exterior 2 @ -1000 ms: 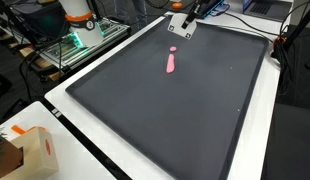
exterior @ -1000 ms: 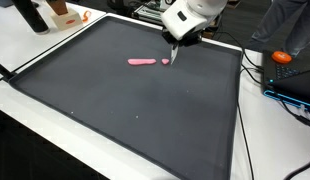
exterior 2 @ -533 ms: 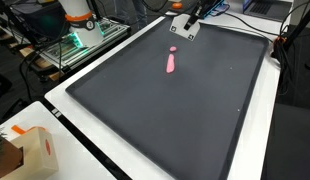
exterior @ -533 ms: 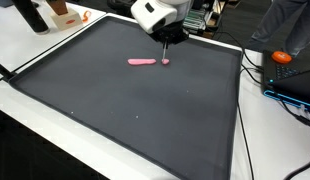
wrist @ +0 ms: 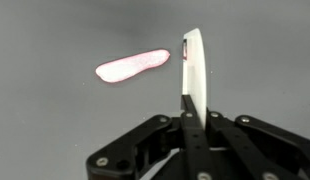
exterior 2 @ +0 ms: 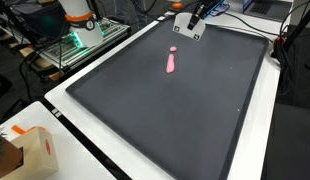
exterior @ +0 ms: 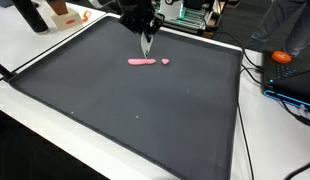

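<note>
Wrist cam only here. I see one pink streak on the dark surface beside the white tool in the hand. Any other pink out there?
Observer: Yes. A pink dot lies just off one end of the pink streak, apart from it.
Operator: Where's the hand over the surface?
Observer: The hand hangs near the far edge of a big black mat, just behind the streak. The white tool points down; I cannot tell if it touches.
Operator: Anything off the mat?
Observer: An orange object sits past the mat's side edge.
</note>
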Robot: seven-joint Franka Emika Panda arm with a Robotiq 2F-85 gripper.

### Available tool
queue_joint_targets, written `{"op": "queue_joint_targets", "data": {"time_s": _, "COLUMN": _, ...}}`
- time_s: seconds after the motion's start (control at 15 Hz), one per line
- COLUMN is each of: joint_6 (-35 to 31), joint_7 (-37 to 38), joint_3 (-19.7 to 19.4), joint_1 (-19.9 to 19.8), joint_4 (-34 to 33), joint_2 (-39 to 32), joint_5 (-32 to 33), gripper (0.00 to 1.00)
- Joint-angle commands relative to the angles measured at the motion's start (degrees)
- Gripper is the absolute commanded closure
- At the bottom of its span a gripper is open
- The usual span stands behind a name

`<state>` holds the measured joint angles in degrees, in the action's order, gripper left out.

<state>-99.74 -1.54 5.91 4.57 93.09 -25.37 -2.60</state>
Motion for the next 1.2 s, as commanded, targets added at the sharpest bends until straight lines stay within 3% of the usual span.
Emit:
{"op": "queue_joint_targets", "data": {"time_s": 0.0, "joint_6": -2.8, "joint_7": -4.2, "joint_3": -1.0, "joint_1": -3.8, "joint_4": 3.2, "joint_2": 3.1, "joint_5": -5.3, "gripper": 0.99}}
{"op": "queue_joint_targets", "data": {"time_s": 0.6, "joint_6": -6.3, "joint_7": -14.5, "joint_3": -3.9, "joint_1": -11.3, "joint_4": 7.8, "joint_2": 5.0, "joint_5": -14.4, "gripper": 0.99}}
{"op": "queue_joint_targets", "data": {"time_s": 1.13, "joint_6": -10.5, "joint_7": -22.5, "joint_3": -5.7, "joint_1": -15.6, "joint_4": 12.9, "joint_2": 4.9, "joint_5": -18.7, "gripper": 0.99}}
